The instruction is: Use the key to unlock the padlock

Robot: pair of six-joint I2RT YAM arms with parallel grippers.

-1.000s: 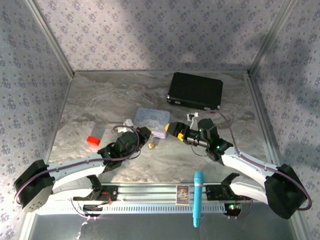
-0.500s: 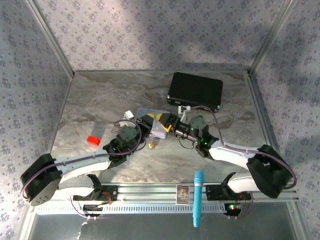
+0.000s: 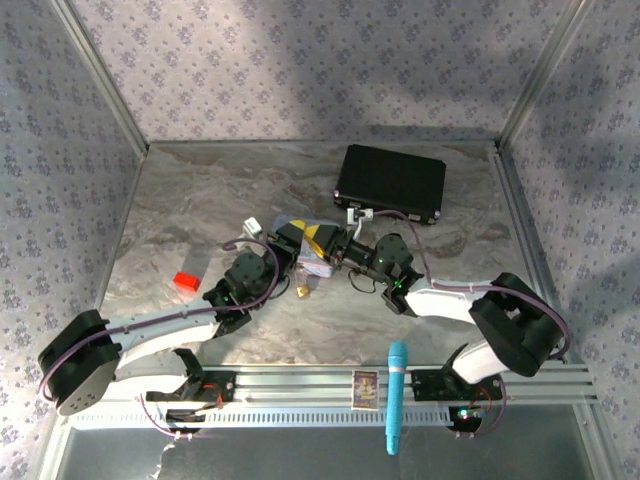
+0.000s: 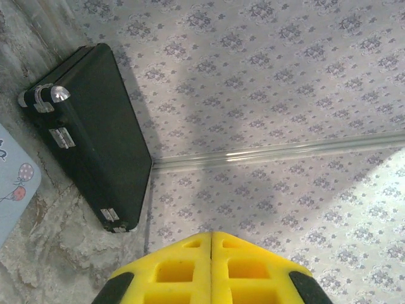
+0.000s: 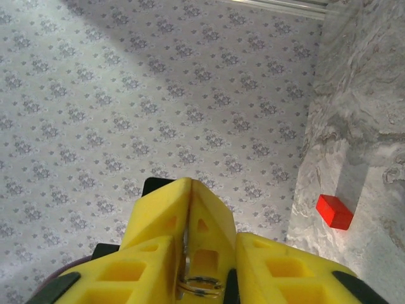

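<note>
Two claws meet over the middle of the marbled table (image 3: 200, 200). Right gripper (image 5: 190, 190): yellow moulded fingers parted and closing around those of the left gripper, which hold the key (image 5: 186, 248), a thin silvery blade trapped edge-on in the seam, with its wire ring (image 5: 199, 286) showing at the finger roots. Left gripper (image 4: 211, 239): yellow fingers closed flush, the key pinched between them. The padlock (image 3: 303, 291) lies loose on the table just below both claws, touching neither as far as the overhead view tells; it is a brass-gold block, its shackle too small to make out.

Handling, as judged: the key is light, stiff and smooth, apt to pivot or slip between the pads, so it is best held by the flat head with the blade projecting. How much blade projects beyond the tips cannot be told. The padlock is small, hard, probably dense for its size and slick-sided. It is likely to skate on the smooth stone-patterned surface if the key pushes it, so it is best clamped across the flat faces of the body with the keyway left clear.

Surroundings: pale blue tin (image 4: 14, 190) with rounded corner and printed lid, beside the claws; black hard case (image 3: 390, 182) with metal latches, rearward; red block (image 3: 186, 283), matte, to the left; blue-handled tool (image 3: 397, 395) on the near rail
</note>
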